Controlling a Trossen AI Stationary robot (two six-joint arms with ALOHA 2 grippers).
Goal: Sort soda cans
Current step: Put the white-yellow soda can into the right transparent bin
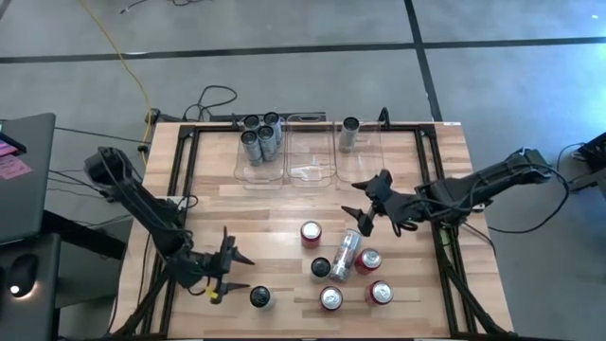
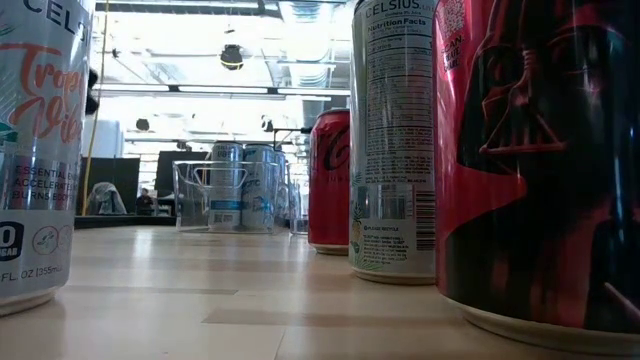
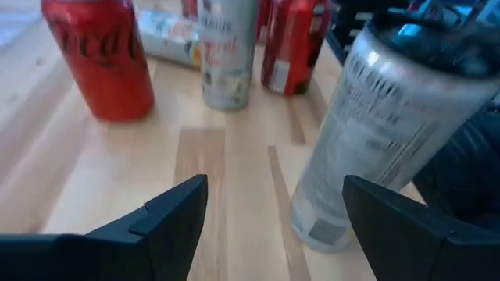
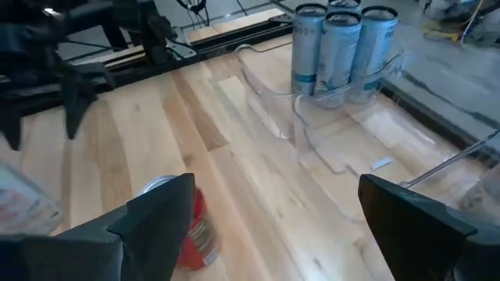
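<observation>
Several soda cans stand at the table's near right: red ones [image 1: 311, 232] [image 1: 381, 292], a dark-topped silver one [image 1: 321, 268], and a silver can [image 1: 346, 254] on its side. A dark-topped silver can [image 1: 259, 296] stands apart at near centre. My left gripper [image 1: 241, 275] is open and low, just left of that can [image 3: 367, 133], which stands upright ahead of its fingers and touches neither. My right gripper [image 1: 365, 201] hangs open above the table, short of the red can [image 4: 187, 226]. Silver cans [image 1: 260, 137] stand in the far left bin.
Three clear bins line the far edge: the left one [image 1: 248, 170] with several cans, the middle one [image 1: 308, 161] with none, the right one [image 1: 365, 166] with one silver can [image 1: 350, 133]. Dark frame rails [image 1: 185, 180] border the table. Bare wood lies between bins and cans.
</observation>
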